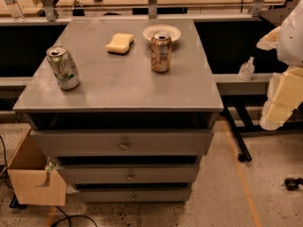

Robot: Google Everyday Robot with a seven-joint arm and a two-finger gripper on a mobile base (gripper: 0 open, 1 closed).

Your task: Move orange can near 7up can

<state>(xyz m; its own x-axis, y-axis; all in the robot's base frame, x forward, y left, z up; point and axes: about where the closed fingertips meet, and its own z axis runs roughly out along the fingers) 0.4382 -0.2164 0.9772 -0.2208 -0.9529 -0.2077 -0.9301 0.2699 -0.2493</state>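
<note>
The orange can [161, 52] stands upright on the grey cabinet top [128, 86], right of centre and just in front of a white plate. The 7up can [62, 67], whitish with green markings, stands upright near the cabinet's left edge. The two cans are far apart, with bare surface between them. My arm comes in at the right edge of the view, and its pale gripper [277, 110] hangs beside the cabinet's right side, above the level of the top. It is well away from both cans and touches nothing.
A yellow sponge [120, 43] and a white plate [162, 32] lie at the back of the top. A small clear bottle [246, 70] stands on the shelf to the right. A cardboard box [33, 174] sits on the floor at left. Rails run behind the cabinet.
</note>
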